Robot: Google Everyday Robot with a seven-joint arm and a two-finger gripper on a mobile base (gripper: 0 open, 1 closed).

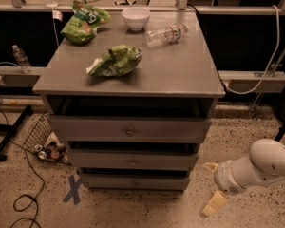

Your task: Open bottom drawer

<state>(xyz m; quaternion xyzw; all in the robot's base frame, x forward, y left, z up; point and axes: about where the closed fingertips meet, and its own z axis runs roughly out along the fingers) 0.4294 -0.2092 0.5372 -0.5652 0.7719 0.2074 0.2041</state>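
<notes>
The grey cabinet has three drawers. The bottom drawer point(134, 182) is the lowest, with a flat grey front and a small round knob point(134, 184). Its front sits in line with the cabinet base. The middle drawer point(132, 161) and the top drawer point(129, 128) are above it. My gripper point(211, 188) is at the lower right, on a white arm point(259, 167), to the right of the bottom drawer and apart from it. Its two pale fingers point(213, 204) stand apart with nothing between them.
On the cabinet top point(180, 70) lie two green chip bags point(115, 61) point(84, 20), a white bowl point(135, 18) and a clear plastic bottle point(166, 34). A wire basket with cans point(46, 141) and cables point(23, 194) lie on the floor left. A blue X point(73, 190) marks the floor.
</notes>
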